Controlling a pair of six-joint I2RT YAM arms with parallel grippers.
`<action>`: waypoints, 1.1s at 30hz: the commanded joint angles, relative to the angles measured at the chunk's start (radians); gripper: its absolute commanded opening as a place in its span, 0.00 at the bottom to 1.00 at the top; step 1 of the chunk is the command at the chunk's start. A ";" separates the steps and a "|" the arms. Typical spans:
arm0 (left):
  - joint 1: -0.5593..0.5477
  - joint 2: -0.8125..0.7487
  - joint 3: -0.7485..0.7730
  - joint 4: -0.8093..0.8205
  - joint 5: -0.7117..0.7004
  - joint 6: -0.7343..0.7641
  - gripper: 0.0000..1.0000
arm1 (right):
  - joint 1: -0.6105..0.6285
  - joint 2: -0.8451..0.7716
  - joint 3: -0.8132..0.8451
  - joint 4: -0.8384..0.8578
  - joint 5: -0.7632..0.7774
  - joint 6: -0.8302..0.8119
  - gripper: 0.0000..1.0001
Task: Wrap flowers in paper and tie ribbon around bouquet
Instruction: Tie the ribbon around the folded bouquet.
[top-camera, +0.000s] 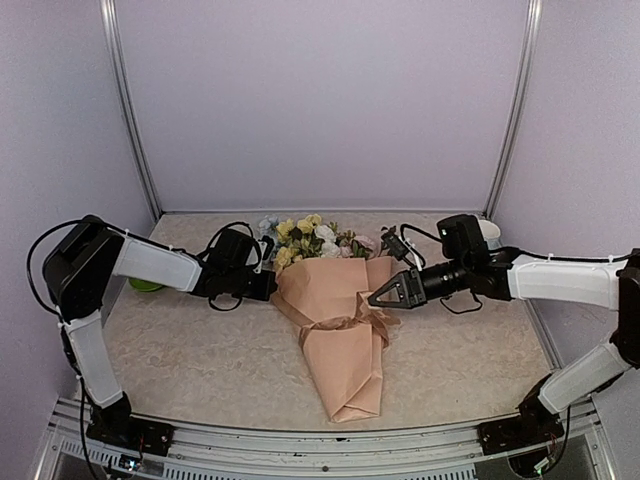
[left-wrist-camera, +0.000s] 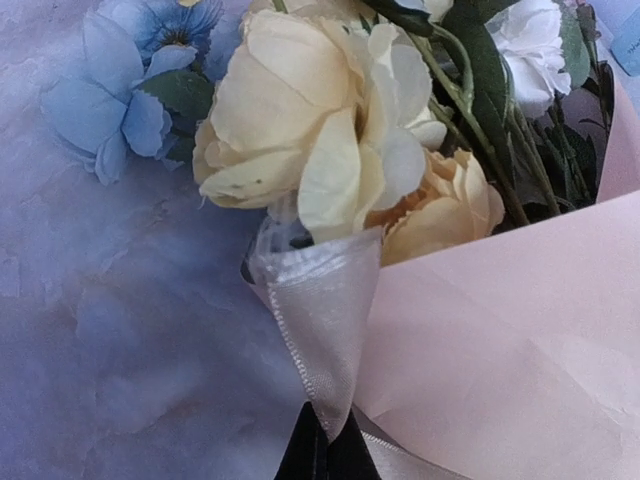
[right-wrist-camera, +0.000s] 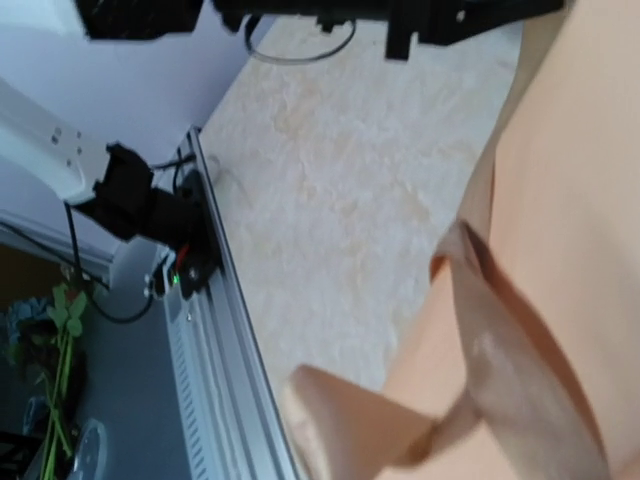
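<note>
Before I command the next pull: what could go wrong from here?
The left gripper pinches the ribbon near its folded end beside the flowers; a pull could slip it free. The shut right gripper sits by the ribbon at the paper's right side; moving it may crease the paper or drag the bouquet.

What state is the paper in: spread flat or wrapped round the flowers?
Wrapped: the paper forms a cone around the flowers, blooms showing at its open end.

No text, label, brand, number or sign can be read in any of the three views.
</note>
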 joint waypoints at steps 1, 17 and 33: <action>-0.007 -0.066 -0.015 0.053 0.020 0.003 0.00 | 0.058 0.071 0.041 0.178 0.071 0.083 0.00; -0.127 -0.126 0.043 0.090 0.039 -0.052 0.00 | 0.101 0.297 0.246 0.389 0.236 0.135 0.00; 0.537 -0.757 -0.641 0.033 0.053 -0.243 0.00 | -0.975 -0.595 -0.600 0.077 0.554 0.375 0.00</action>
